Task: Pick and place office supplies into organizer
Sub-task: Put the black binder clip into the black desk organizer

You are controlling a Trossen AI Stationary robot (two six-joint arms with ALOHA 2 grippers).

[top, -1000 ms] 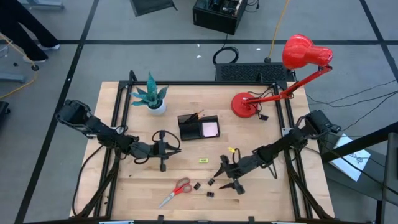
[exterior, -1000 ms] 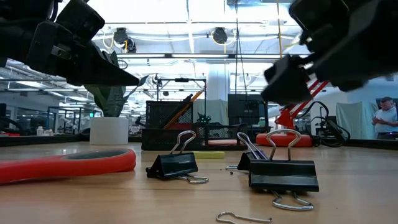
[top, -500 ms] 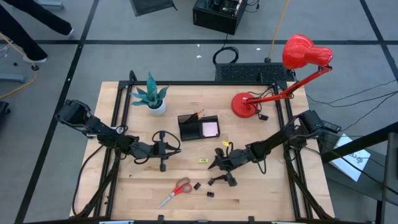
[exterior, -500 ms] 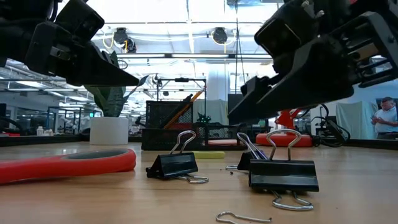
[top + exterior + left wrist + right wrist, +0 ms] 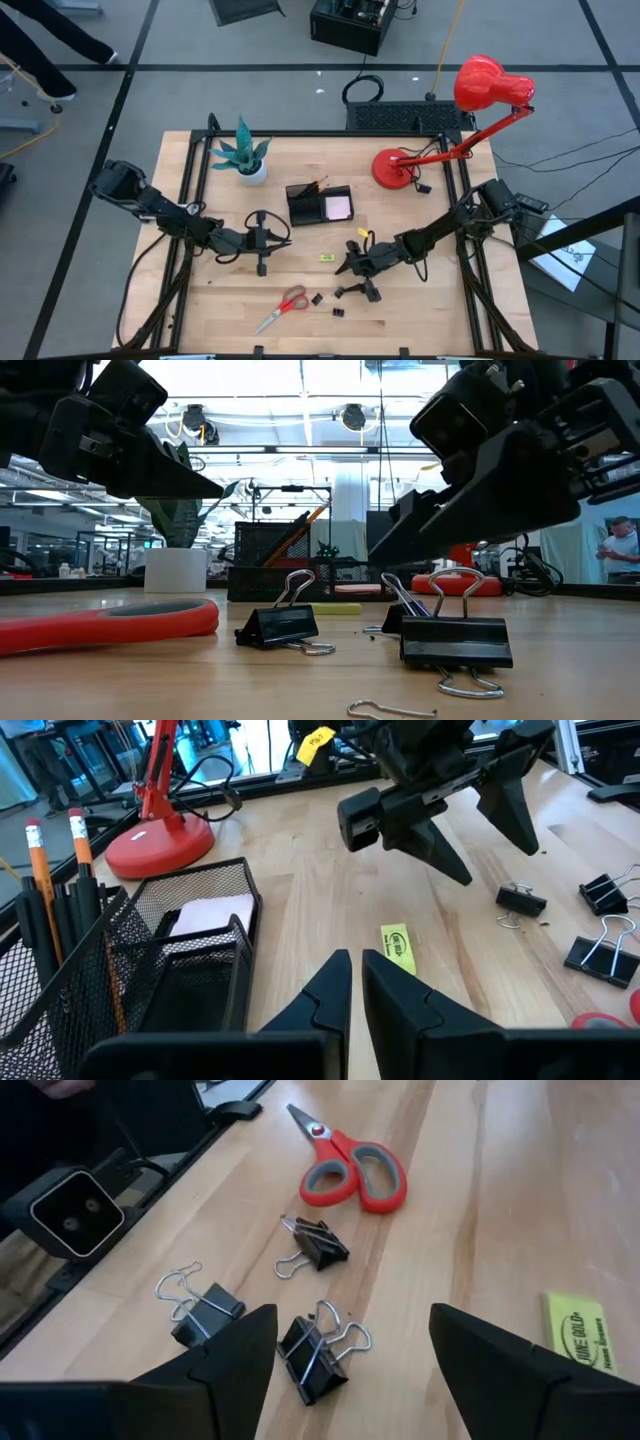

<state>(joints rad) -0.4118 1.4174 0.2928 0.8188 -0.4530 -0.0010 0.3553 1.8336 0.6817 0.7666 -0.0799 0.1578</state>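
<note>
Right gripper (image 5: 352,280) spread wide; left gripper (image 5: 283,241) closed, empty.

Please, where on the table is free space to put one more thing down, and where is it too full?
Bare wood lies right of the organizer, below the lamp base, and at the front right corner of the table. It is crowded at the front middle: scissors, binder clips, the open right gripper. The left gripper, shut, waits left of centre.

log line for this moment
right gripper open over clips | left gripper shut, idle | scissors on table
</note>
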